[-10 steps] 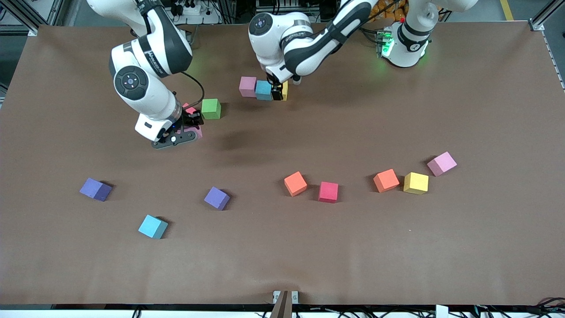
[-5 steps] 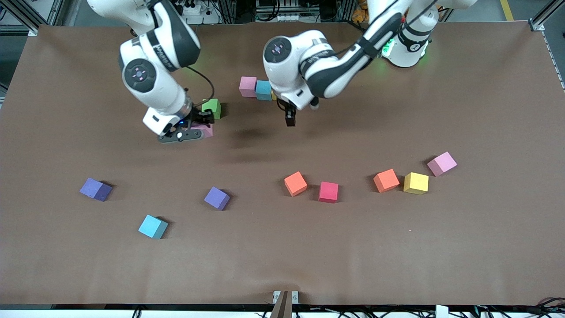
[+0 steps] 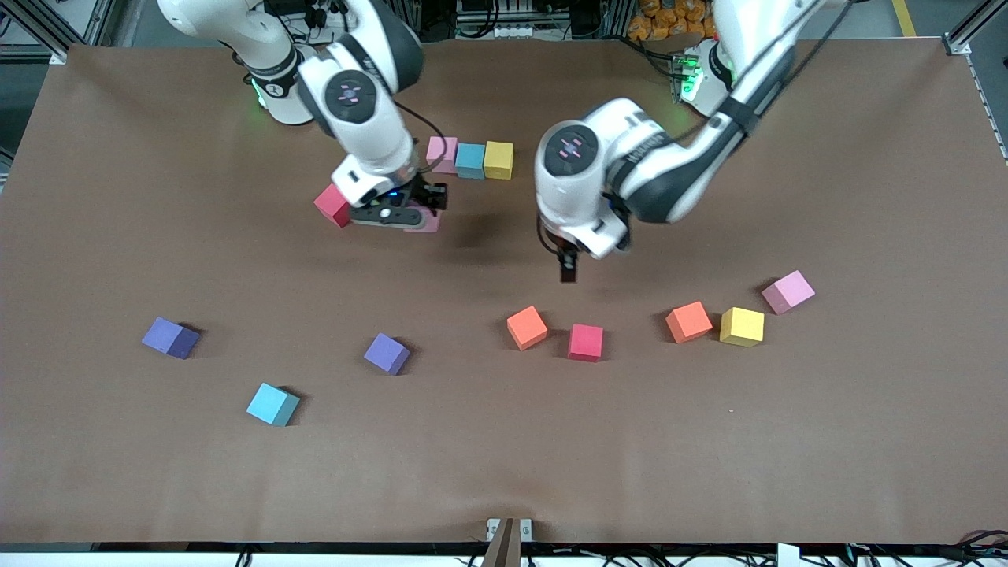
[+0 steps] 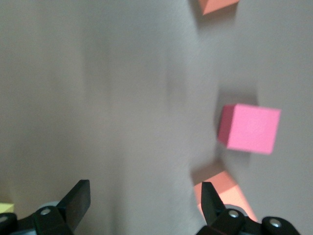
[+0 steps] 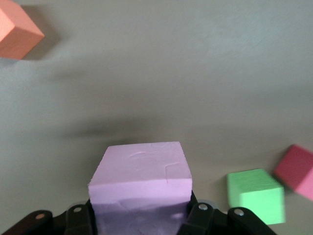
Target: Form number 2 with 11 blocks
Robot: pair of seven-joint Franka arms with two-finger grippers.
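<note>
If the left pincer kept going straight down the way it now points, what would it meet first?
Probably bare table: the open left pincer hangs over it, with the red cube and an orange cube just ahead, though depth is unclear.

The front view looks down from high across the brown paper-covered table (image 3: 866,441), facing both bases along its top edge. Each wrist view looks close down past its own fingers; the left shares the matte red cube (image 4: 249,128) (image 3: 586,342) with it.

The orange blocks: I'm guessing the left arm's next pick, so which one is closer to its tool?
The orange block beside the red block. The open left tool hangs almost over it; the other orange block sits beside a yellow block.
</note>
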